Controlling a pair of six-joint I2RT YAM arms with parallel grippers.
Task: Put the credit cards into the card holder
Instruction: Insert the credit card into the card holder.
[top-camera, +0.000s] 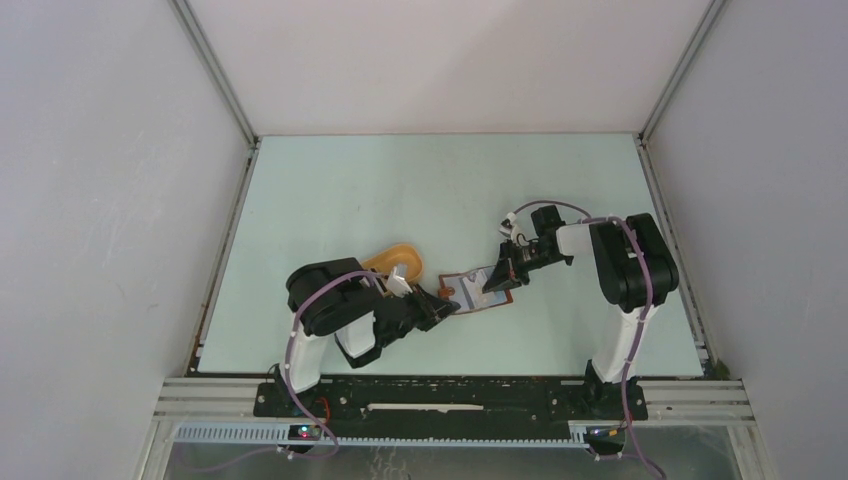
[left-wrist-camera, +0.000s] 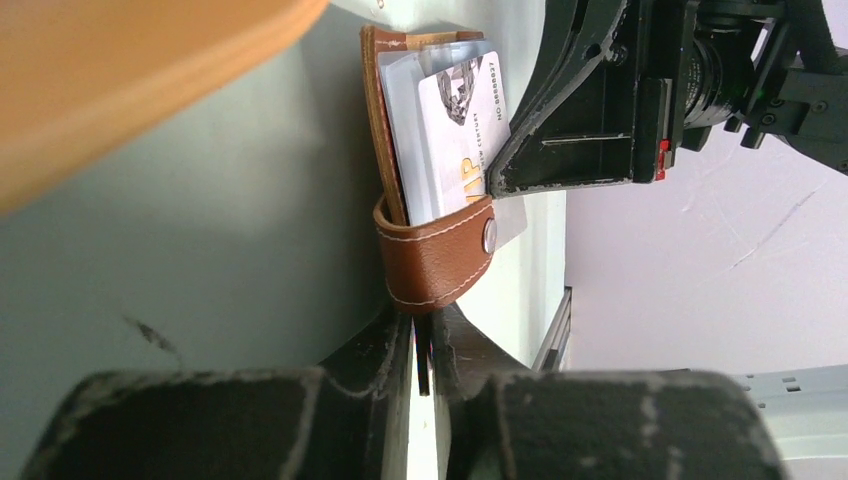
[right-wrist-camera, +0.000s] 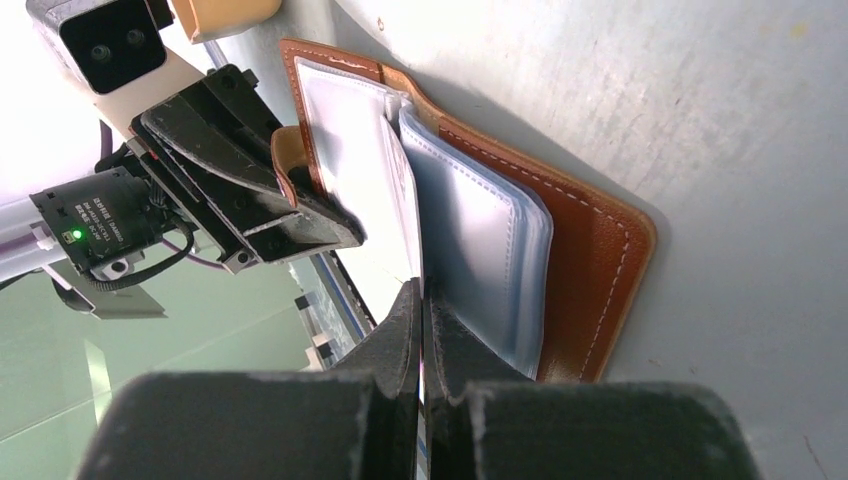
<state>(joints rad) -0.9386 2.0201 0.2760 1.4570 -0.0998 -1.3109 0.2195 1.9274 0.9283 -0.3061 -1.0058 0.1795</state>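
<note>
Now, from above, can see the wallet (top-camera: 478, 292) open on the surface (top-camera: 400, 180), just beside the tray (top-camera: 400, 247), with both arms reaching in to it.

Next, from the left wrist, can see the left tool (left-wrist-camera: 424, 345) pressed together on the wallet's brown strap (left-wrist-camera: 436, 262), holding it steady. Shows a white card (left-wrist-camera: 462, 120) too, lying among the clear pockets (left-wrist-camera: 400, 130).

Then, from the right wrist, can see the right tool (right-wrist-camera: 421, 300) pinching what looks like that card's edge. Looks like the sliding-in step, card partway in. Next calls for a gentle, straight push, then letting go.
</note>
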